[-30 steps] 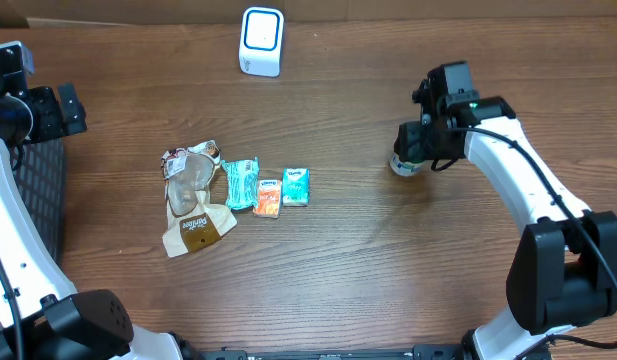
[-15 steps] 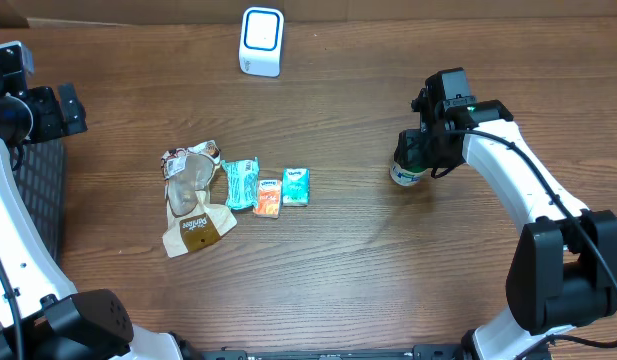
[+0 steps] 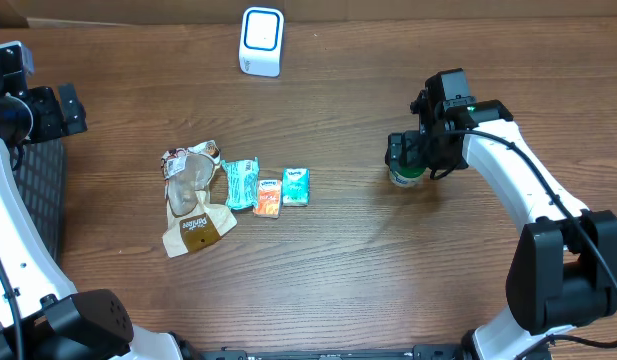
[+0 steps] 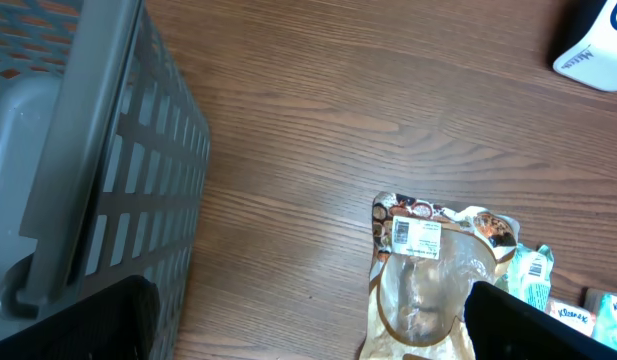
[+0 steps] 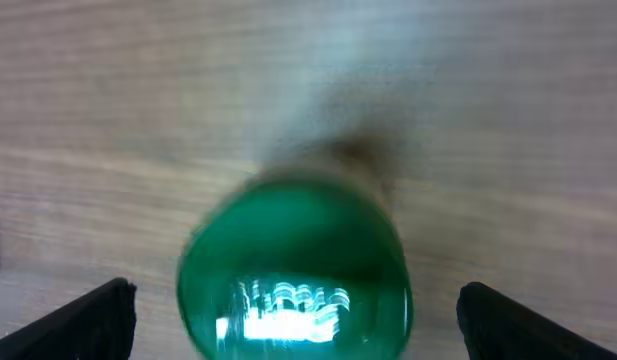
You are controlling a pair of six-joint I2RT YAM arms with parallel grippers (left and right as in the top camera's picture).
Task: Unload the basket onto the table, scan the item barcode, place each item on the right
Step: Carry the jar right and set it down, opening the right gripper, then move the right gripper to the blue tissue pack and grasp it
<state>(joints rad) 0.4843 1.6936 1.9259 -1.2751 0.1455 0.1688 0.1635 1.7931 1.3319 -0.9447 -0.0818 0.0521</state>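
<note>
R gripper [image 5: 298, 320] spread wide astride green-lid jar [image 3: 404, 177], not pinching. L gripper [image 4: 313, 325] spread, empty. Probably no scan yet: jar well apart from scanner [image 3: 261, 40].

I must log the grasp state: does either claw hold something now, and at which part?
Nothing is held. The right claw stands open around the green-capped container, with a gap on each side. The left claw is open too.

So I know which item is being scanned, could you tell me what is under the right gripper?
A green-lidded container stands on the table between the open fingers of the right gripper, apart from both. Its lid hides the contents, and no barcode shows.
</note>
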